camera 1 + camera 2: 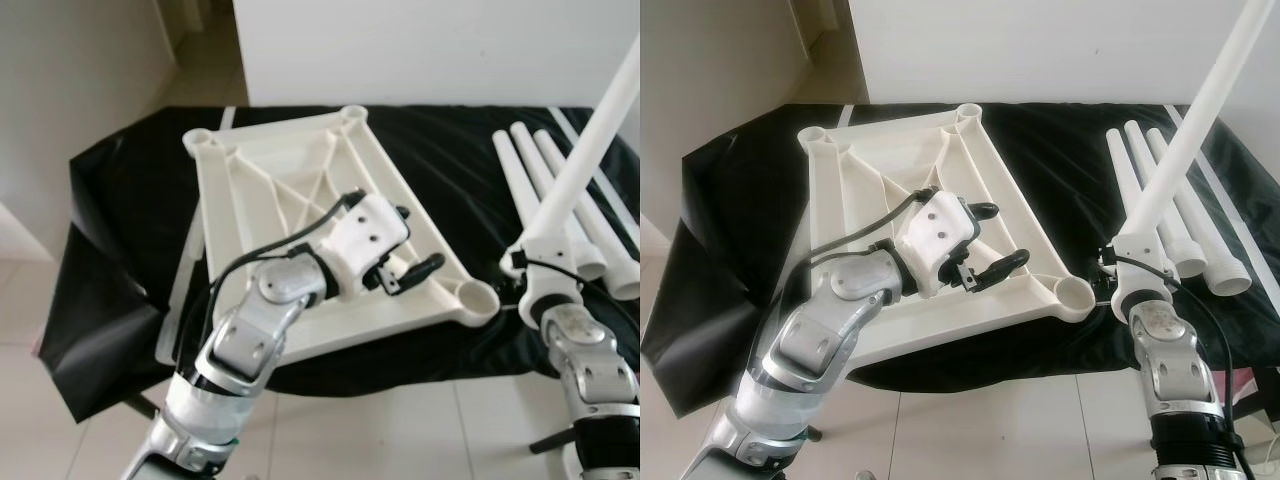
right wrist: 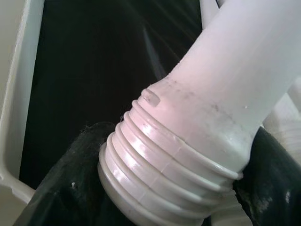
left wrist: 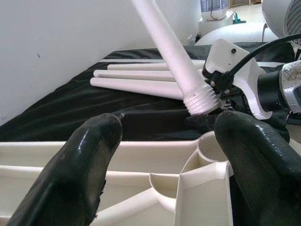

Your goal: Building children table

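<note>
The right hand (image 1: 1118, 262) is clamping its black fingers (image 2: 56, 188) around the threaded end of a white table leg (image 1: 1185, 135), holding it tilted up and away toward the robot's right, with the ridged collar sitting just beside the near right corner socket (image 1: 1074, 296) of the tabletop (image 1: 300, 190). The leg's threads are not touching the socket; the leg is hovering slightly to the right of it, over the black cloth (image 1: 120, 200).

The left hand (image 1: 405, 272) is reaching over the near half of the tabletop with its two black fingers (image 3: 89, 155) spread apart, gripping nothing, and pointing toward that same corner socket. In the left wrist view, the fingers are framing the socket and the threaded leg end beyond it.

The white plastic tabletop is lying upside down on the cloth-covered surface (image 1: 1060, 130), showing its ribbed underside and round sockets at the corners. Three more white legs (image 1: 1160, 200) are lying side by side on the cloth to the right of the tabletop, behind the raised leg, their threaded ends facing the robot.

A white wall (image 1: 430, 50) is standing behind the surface, and pale floor tiles (image 1: 990, 430) are showing below its near edge. No writing or brand marks are legible on any part.
</note>
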